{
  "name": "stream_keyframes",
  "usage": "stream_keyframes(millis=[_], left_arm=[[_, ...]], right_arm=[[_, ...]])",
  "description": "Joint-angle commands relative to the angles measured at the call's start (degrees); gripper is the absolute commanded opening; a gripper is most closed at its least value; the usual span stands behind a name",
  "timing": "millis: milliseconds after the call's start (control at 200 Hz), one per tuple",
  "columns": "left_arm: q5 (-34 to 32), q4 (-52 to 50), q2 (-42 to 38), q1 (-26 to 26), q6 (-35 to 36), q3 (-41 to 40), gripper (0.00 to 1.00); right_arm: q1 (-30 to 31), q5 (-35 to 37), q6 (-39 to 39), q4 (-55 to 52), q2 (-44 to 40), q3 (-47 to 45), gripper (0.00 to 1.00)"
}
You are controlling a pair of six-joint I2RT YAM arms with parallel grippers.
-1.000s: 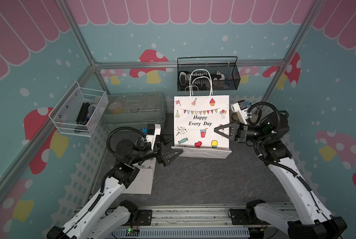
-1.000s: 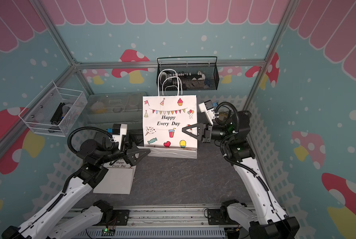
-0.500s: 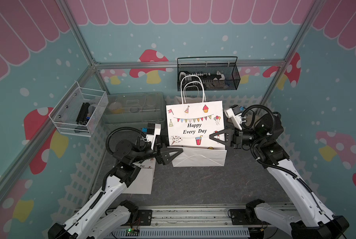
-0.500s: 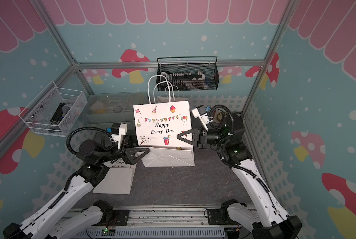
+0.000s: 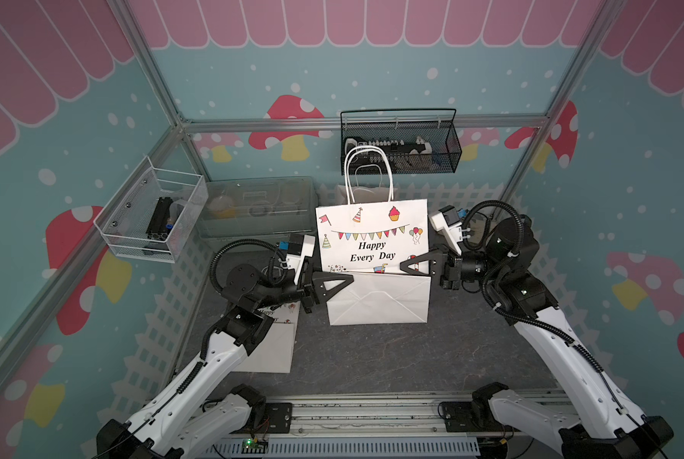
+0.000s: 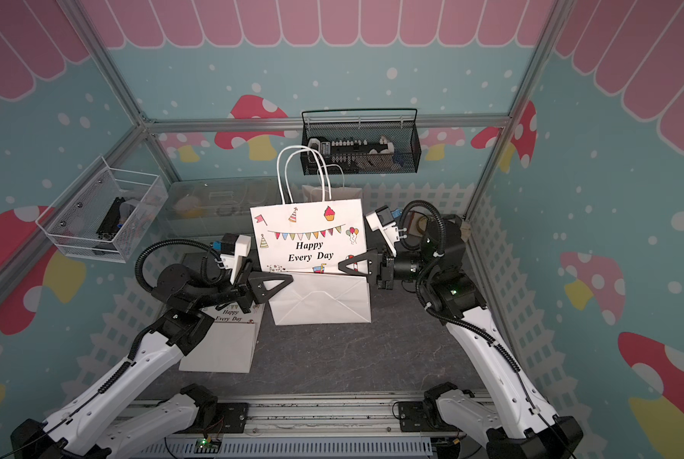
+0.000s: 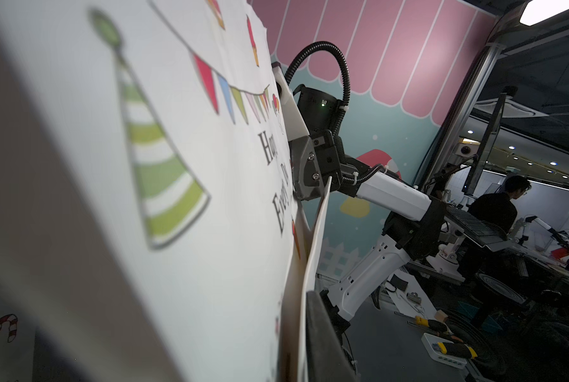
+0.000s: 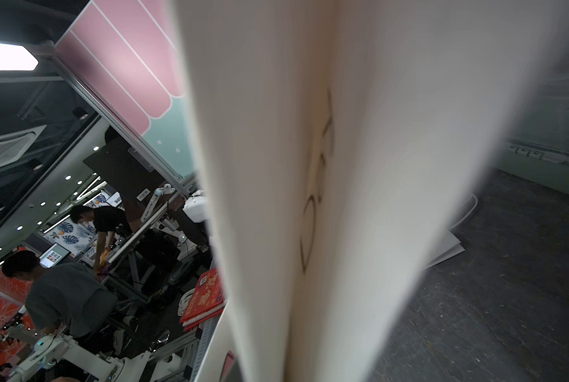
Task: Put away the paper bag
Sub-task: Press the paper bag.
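Note:
The white paper bag [image 5: 372, 242] [image 6: 308, 246], printed "Happy Every Day", is held in the air above mid-table between my grippers with its handles up. Its bottom flap [image 5: 378, 298] is folded up against the front. My left gripper [image 5: 344, 280] [image 6: 286, 281] is shut on the bag's left edge at the fold. In the left wrist view a black finger [image 7: 322, 337] presses the flap against the bag [image 7: 177, 198]. My right gripper [image 5: 406, 265] [image 6: 344, 267] sits on the bag's right edge. The right wrist view shows only the bag's side crease [image 8: 309, 165]; its fingers are hidden.
A second flat bag [image 5: 268, 349] lies under my left arm, and another bag [image 5: 366, 192] stands behind. On the back wall hangs a black mesh basket [image 5: 400, 147]. A white wire basket [image 5: 149, 218] is on the left wall, beside a clear lidded box [image 5: 256, 210].
The bag shifted slightly left and its bottom folded up against the front. My left gripper went from open to shut on the bag's left edge. The right arm followed the bag.

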Motion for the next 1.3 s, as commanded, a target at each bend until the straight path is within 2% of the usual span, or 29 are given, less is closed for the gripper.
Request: stream_keyframes(millis=[0,130,240,355,475,820,1091,1291], left_arm=[[-0.29,0.04,-0.21,-0.08,0.2,1.82,0.08],[-1.61,-2.81,-0.41,-0.06,1.22,2.66,0.0],[-2.09,-4.22,0.05,0.02,1.66,3.22,0.0],[-2.64,-4.28,0.57,0.28,1.11,3.48,0.0],[-3.12,-3.88,0.67,0.37,0.59,3.49,0.0],[-3.68,-4.1,1.35,0.73,0.08,3.67,0.0],[-3.42,-4.07,2.12,0.73,-0.2,3.84,0.0],[-3.5,-4.22,2.16,0.81,-0.11,3.75,0.0]], right_arm=[[0.32,3.29,-7.2,-5.6,-3.24,3.29,0.28],[0.32,6.03,-8.76,-6.66,-6.04,3.46,0.54],[0.32,6.88,-4.77,-0.28,-8.16,1.21,0.73],[0.3,7.34,0.35,7.46,-9.5,-2.07,0.82],[0.47,8.9,-0.95,6.48,-9.78,-3.35,0.84],[3.38,15.51,-7.23,0.1,-8.25,-3.93,0.71],[6.89,20.9,-14.35,-8.53,-5.96,-0.68,0.48],[7.94,24.44,-16.68,-11.33,-5.23,0.18,0.24]])
